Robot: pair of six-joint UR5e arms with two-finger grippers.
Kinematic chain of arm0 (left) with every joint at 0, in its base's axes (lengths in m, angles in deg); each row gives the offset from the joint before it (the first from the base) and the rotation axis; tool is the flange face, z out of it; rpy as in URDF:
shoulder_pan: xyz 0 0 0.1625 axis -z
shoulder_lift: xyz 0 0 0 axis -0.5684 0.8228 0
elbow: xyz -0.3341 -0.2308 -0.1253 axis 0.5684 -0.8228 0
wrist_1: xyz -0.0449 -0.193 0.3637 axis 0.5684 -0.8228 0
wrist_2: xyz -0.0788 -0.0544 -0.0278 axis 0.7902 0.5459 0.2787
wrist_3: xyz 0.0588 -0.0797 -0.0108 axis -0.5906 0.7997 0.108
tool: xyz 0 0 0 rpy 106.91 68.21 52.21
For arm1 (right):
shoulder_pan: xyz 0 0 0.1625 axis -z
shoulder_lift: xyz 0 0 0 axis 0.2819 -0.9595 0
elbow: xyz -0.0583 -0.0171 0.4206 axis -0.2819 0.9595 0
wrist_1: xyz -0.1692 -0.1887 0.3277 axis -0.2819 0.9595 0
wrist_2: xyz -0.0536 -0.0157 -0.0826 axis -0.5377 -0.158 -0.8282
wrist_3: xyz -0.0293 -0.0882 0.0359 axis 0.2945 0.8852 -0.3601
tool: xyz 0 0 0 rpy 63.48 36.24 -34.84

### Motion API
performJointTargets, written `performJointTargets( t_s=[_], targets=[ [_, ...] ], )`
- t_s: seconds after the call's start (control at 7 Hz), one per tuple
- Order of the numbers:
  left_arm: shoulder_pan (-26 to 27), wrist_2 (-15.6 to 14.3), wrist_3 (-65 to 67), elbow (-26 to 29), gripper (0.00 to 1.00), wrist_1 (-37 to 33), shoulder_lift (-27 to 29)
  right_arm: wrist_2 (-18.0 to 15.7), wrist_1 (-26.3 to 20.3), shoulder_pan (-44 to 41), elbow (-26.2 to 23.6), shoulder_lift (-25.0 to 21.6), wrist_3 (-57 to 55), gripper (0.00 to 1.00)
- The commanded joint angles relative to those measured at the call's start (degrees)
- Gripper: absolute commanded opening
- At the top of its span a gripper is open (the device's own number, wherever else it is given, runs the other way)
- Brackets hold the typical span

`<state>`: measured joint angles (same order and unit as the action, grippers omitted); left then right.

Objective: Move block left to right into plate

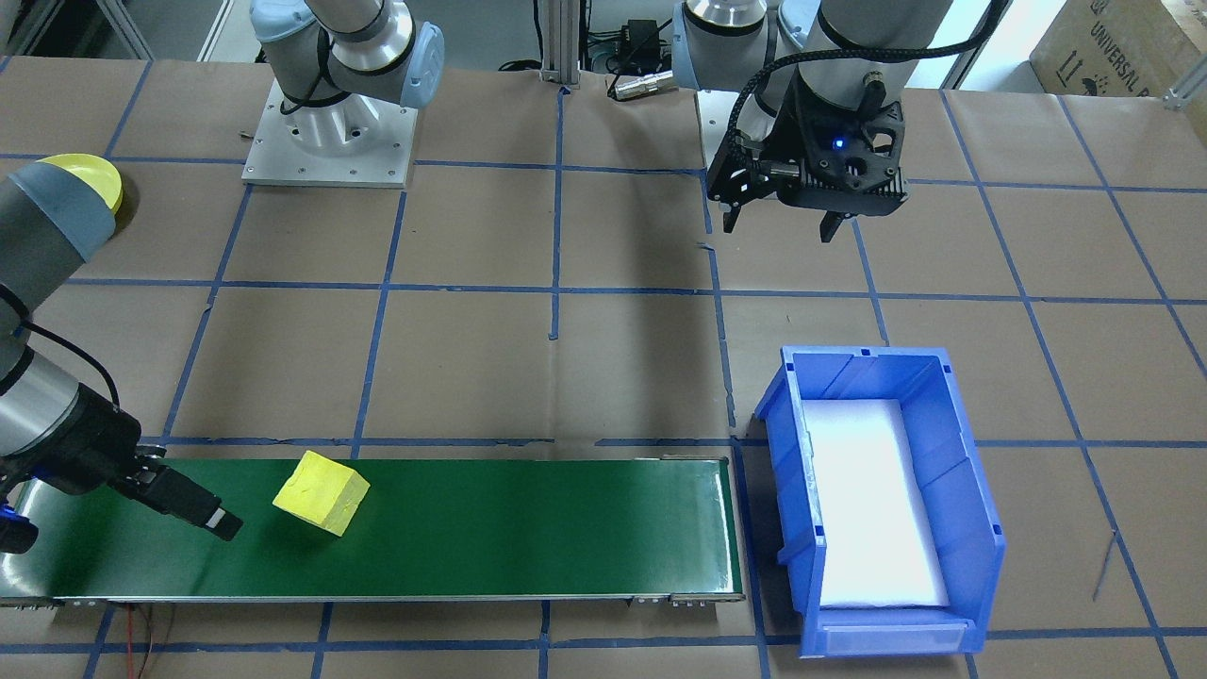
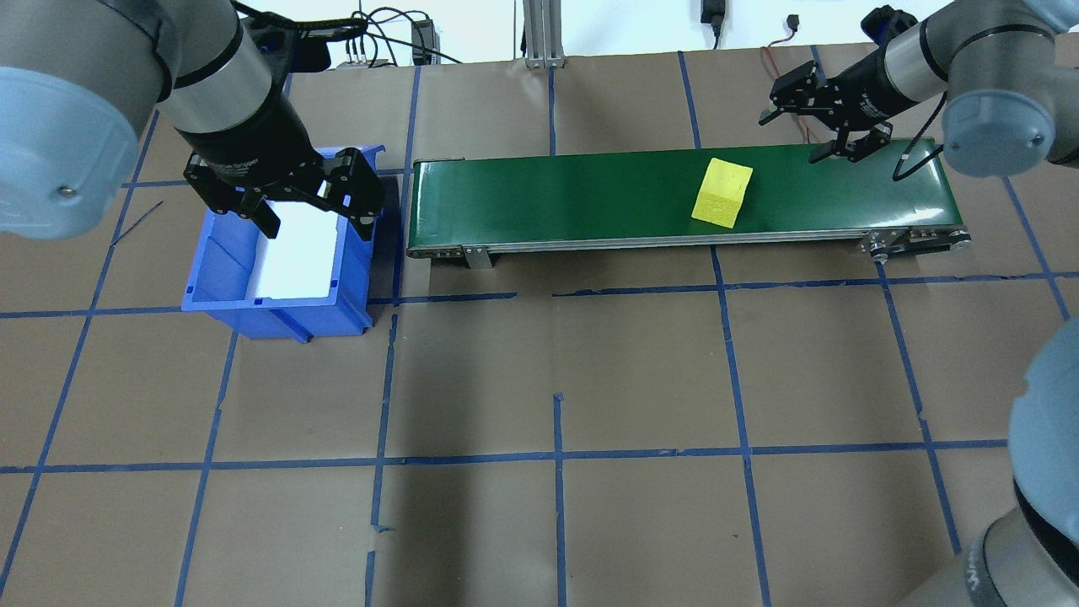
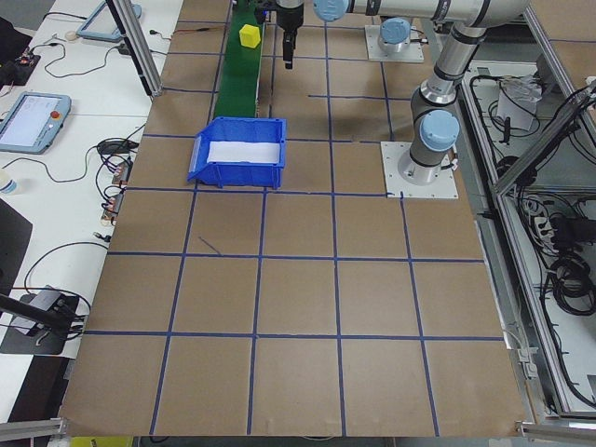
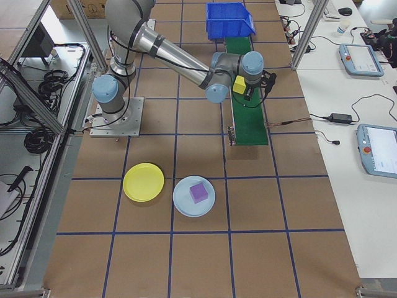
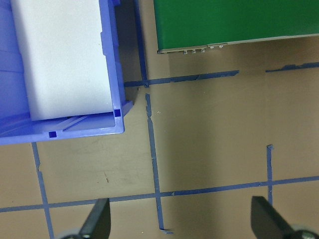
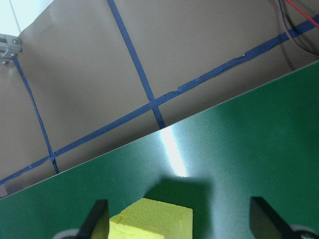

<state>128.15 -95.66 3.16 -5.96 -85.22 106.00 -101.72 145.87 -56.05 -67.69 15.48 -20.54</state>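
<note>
My yellow block (image 1: 322, 491) looks like foam or soft sponge-type material: matte, slightly rough faces, a nicked corner. Judging by that, prob. light, a bit squashy, not slippery, not fragile. I'd take it across two opposite flat side faces, mid-height, w/ moderate squeeze so it doesn't deform or twist out. It sits skewed to the belt's edges, so my wrist needs to turn to match the faces, not the corners.

Looks: roughly a cube, bright yellow all over, top face lighter than the shaded sides, no markings I can make out.

Where: it's lying on the green conveyor belt (image 2: 590, 198), toward the end on my right side, well apart from the blue bin (image 1: 877, 500) at the other end.

My right gripper (image 1: 209, 514) is low over the belt just beside the block, not touching; fingers spread, nothing in them. In the right wrist view the block's top edge sits between the two finger tips, at the bottom of frame. My left gripper (image 2: 308, 206) hangs over the bare table beside the bin w/ jaws apart, empty.

Plates: the side view shows a yellow plate (image 4: 143, 182) and a pale blue plate (image 4: 194, 195) on the table, the latter w/ a purple block (image 4: 198, 192) on it. Both well apart from the belt.
</note>
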Motion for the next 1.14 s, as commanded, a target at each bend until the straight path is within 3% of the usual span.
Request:
performJointTargets(
  t_s=[0.0, 1.0],
  targets=[
    [0.0, 0.0, 0.0, 0.0, 1.0, -0.2, 0.0, 0.0, 0.0, 0.0, 0.0, 0.1, 0.3, 1.0],
    [1.5, 0.1, 0.2, -1.1, 1.0, -0.5, -0.1, -0.7, 0.0, 0.1, -1.1, 0.2, 0.0, 1.0]
  ],
)
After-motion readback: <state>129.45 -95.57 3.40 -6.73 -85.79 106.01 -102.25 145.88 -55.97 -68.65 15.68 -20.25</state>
